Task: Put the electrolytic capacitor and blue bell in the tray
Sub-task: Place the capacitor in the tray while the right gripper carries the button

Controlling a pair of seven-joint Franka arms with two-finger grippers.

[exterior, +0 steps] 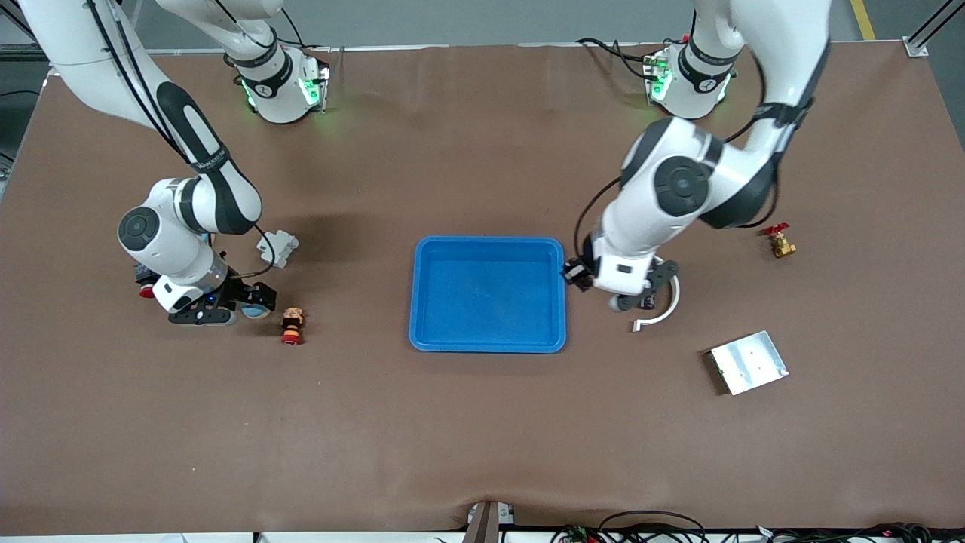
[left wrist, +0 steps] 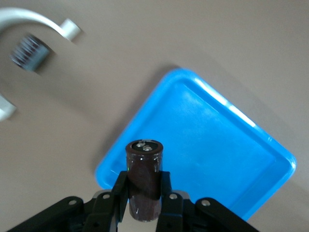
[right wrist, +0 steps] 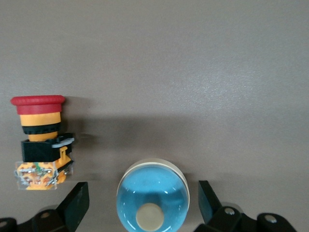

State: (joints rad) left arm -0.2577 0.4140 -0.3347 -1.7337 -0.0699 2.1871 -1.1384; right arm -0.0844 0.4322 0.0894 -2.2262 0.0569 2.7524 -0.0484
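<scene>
Both picks are under way on the brown bench [exterior: 482,437]. The one shallow bright-blue plastic tray [exterior: 488,294] lies empty. Beside it, the left claw [left wrist: 144,193] grips the one dark cylindrical electrolytic capacitor [left wrist: 144,186]; next it must carry it over the rim. The right claw [right wrist: 140,203] stands open around the single blue domed bell [right wrist: 152,195], calling for closure.

I work in a robot lab: my two arms are bolted to a brown-covered table [exterior: 482,437] with loose cables [exterior: 648,528].
</scene>
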